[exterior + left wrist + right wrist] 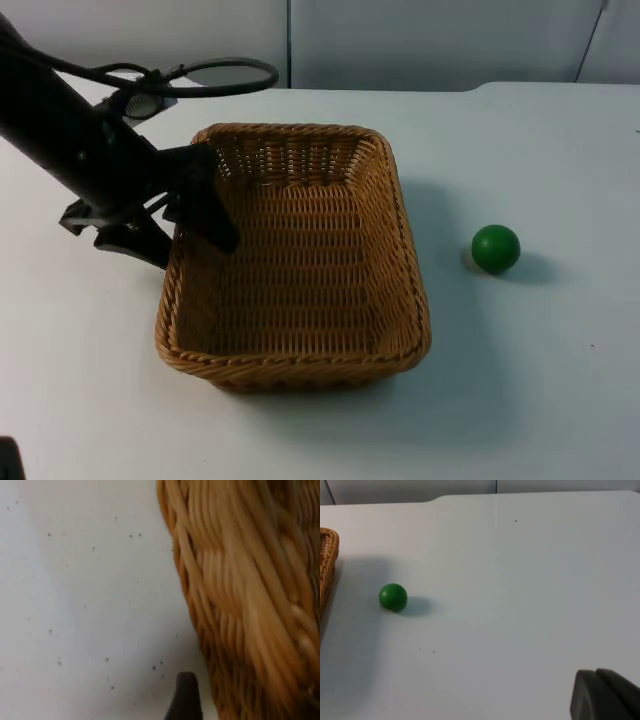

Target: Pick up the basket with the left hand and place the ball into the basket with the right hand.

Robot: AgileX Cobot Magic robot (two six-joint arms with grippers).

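From the top view, the basket (295, 255), a rectangular wicker one, is sitting on the white table (540, 380) a little toward nine o'clock from the middle, and nothing is lying inside it; its woven floor is showing bare. The left gripper (190, 215) is straddling the basket's nine o'clock wall near the eleven o'clock corner, one black finger reaching down inside and the other staying outside, so the jaws are standing just wide enough to take the rim between them; whether they are pressing on it cannot be told. The ball (496, 248), small and green, is resting on the table at three o'clock from the basket, well apart from it.

In the left wrist view, the basket's outer wicker wall (240, 605) is rising close beside the table surface (85, 590), and a black fingertip (184, 700) is standing just outside that wall.

In the right wrist view, the ball (393, 597) is lying on the table near the basket's rim (327, 555). The right arm is waiting, a dark part of the right gripper (605, 695) is showing, and its jaws are shut on nothing
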